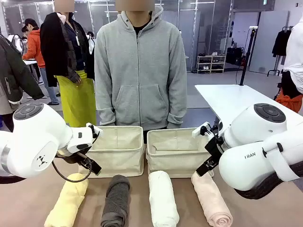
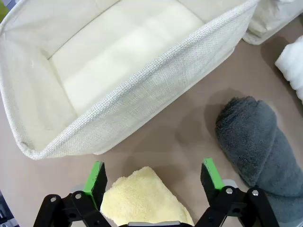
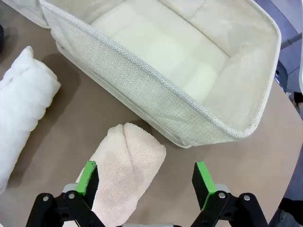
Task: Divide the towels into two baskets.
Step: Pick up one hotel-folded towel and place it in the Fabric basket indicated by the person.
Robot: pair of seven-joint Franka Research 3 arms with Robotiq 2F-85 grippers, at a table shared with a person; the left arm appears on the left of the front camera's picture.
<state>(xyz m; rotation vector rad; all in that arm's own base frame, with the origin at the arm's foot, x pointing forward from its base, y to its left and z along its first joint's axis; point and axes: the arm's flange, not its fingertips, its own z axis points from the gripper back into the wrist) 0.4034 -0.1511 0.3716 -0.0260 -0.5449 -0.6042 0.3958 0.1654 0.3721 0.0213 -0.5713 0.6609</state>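
Four rolled towels lie in a row near the front edge: pale yellow (image 1: 68, 201), dark grey (image 1: 116, 201), white (image 1: 163, 198) and pale pink (image 1: 211, 201). Behind them stand two cream baskets, left (image 1: 118, 161) and right (image 1: 177, 163), both with nothing inside. My left gripper (image 1: 91, 165) hangs open above the far end of the yellow towel (image 2: 142, 201), beside the left basket (image 2: 156, 92); the grey towel (image 2: 258, 142) lies to its side. My right gripper (image 1: 205, 168) is open over the far end of the pink towel (image 3: 125, 161), close to the right basket (image 3: 142, 92).
A person in a grey hoodie (image 1: 139, 71) stands right behind the baskets, hands down. The white towel (image 3: 23, 109) lies beside the pink one. A white table (image 1: 232, 99) stands at the back right. Bare brown tabletop (image 1: 19, 198) shows at the left.
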